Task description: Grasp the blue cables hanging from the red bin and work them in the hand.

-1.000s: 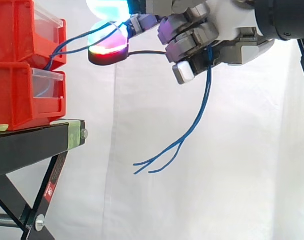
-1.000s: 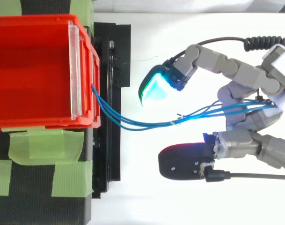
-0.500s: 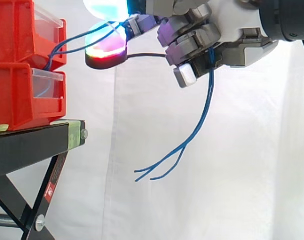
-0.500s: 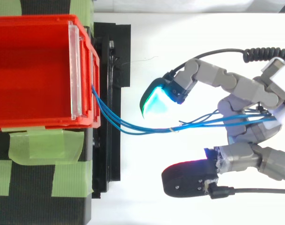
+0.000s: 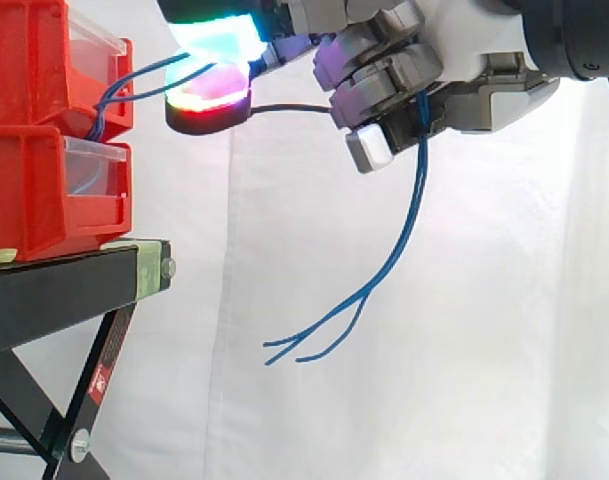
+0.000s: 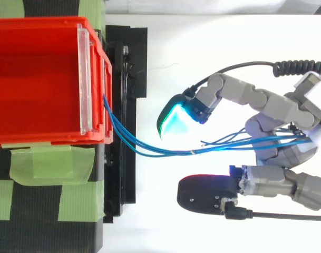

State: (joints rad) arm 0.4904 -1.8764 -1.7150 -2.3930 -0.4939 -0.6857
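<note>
Several thin blue cables (image 6: 192, 153) leave the front of the lower red bin and run rightward in a shallow sag to my hand (image 6: 276, 105). In the side view my hand (image 5: 464, 50) sits high, to the right of the bins and level with the upper one. Its fingers are curled round the cables. Below the hand, the cables (image 5: 420, 160) hang in a long curve, and their loose ends splay out down to the left. One fingertip (image 6: 173, 118) glows cyan-green above the cable run. A dark pad with a red glow (image 6: 202, 192) lies on the other side.
The lower red bin (image 5: 34, 190) sits under the upper one on a black stand (image 5: 54, 290) with green tape (image 6: 49, 163) on top. A white curtain hangs behind. Open air lies below and left of the hand.
The glowing fingertips have shifted slightly left toward the bin. The cable run between bin and hand has drawn a little straighter, and the hanging ends have swung slightly left.
</note>
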